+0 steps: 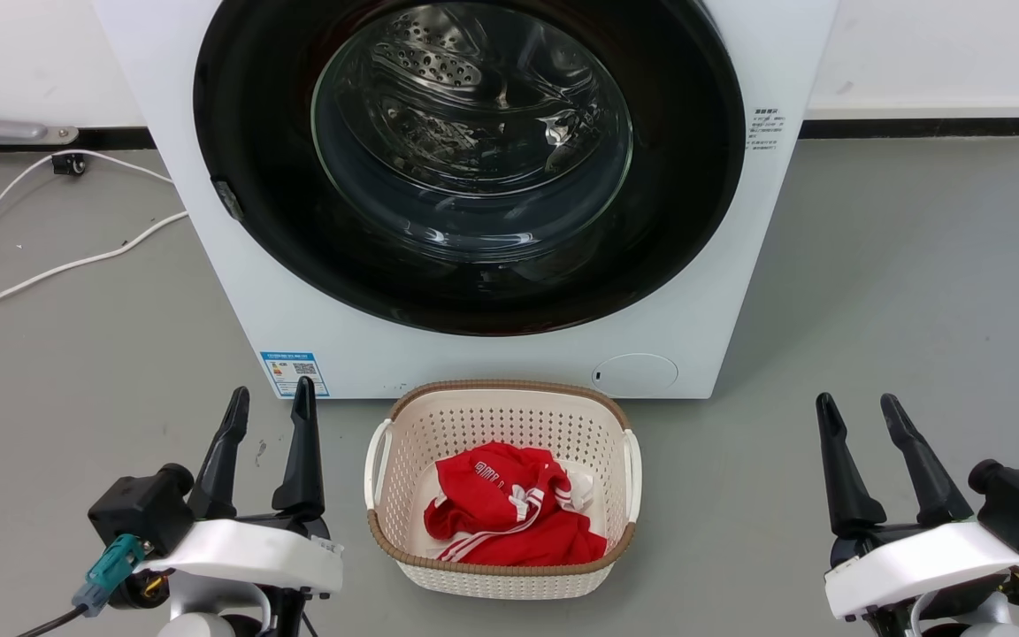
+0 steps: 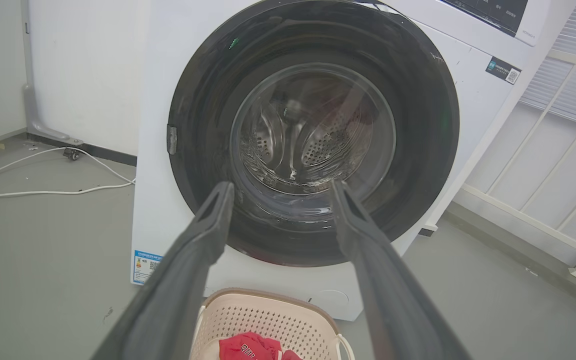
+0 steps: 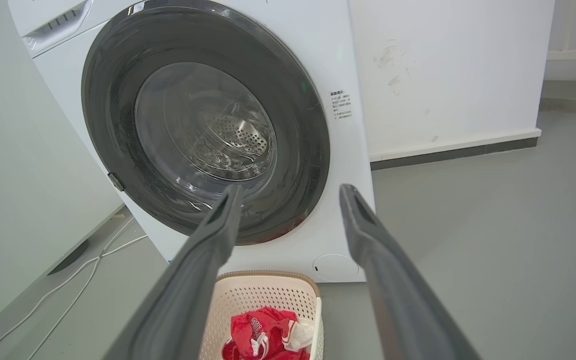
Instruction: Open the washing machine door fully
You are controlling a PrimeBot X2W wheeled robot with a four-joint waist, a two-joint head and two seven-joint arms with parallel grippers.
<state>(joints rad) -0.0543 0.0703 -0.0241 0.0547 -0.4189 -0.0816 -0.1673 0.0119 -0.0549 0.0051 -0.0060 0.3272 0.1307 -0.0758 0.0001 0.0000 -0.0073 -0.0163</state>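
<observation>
Grey floor (image 1: 899, 292) across the head view. The washing machine (image 1: 341, 336), a white box, stands at 12 o'clock and runs off the top edge. The washing machine door (image 1: 470, 150) sits flush in the machine's front, closed: a glossy black disc with a clear glass bowl at its centre and the perforated steel drum visible through it. Cream perforated basket (image 1: 509, 416) with a brown rim on the floor at 6 o'clock, just in front of the machine's base. Left tool (image 1: 271, 389) at 7 o'clock, fingers parted a moderate gap, nothing between them, tips pointing toward the machine and well apart from the door. Right tool (image 1: 855, 400) at 5 o'clock, same state: parted, empty, clear of the door. Red garment (image 1: 509, 513) with white stripes bunched in the basket. White cables (image 1: 58, 265) trail over the floor at 9 o'clock. Round service flap (image 1: 634, 374) low on the machine at 5 o'clock of the door. Blue label (image 1: 294, 373) at the machine's 7 o'clock corner. Small grey latch piece (image 1: 228, 200) on the door rim at 9 o'clock.
</observation>
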